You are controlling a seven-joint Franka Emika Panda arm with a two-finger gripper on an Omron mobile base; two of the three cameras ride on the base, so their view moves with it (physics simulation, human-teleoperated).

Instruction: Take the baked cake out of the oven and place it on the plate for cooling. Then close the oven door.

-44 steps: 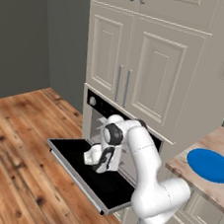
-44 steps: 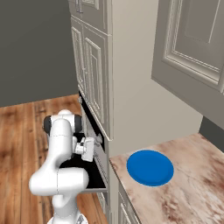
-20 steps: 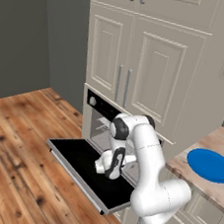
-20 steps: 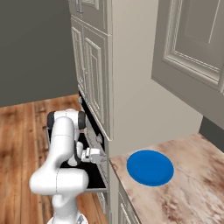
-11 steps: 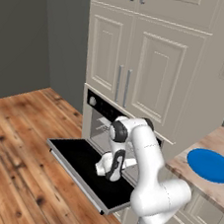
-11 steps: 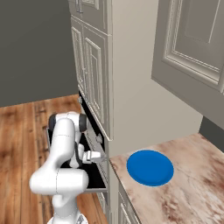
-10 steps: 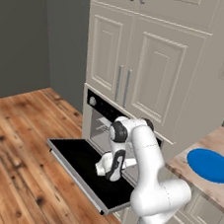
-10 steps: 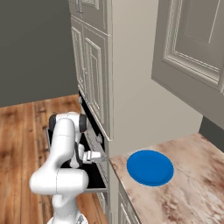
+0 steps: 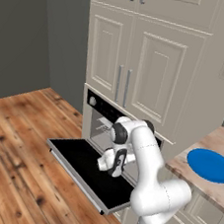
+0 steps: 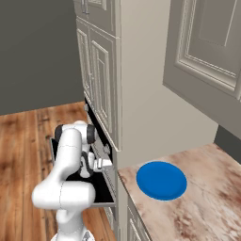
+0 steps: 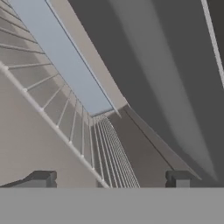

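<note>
Gripper at the oven mouth, jaws spread wide and holding nothing.

The gripper hangs just above the lowered oven door, facing into the oven; ahead lies the wire rack with a grey baking tray on it, long axis running deep into the cavity, dark wall close alongside. The cake cannot be made out. The blue plate lies on the counter, well apart. No writing is readable.

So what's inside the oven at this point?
In the oven, the hand view shows a wire rack holding a grey tray. No cake is visible; the open pincer faces in.
</note>
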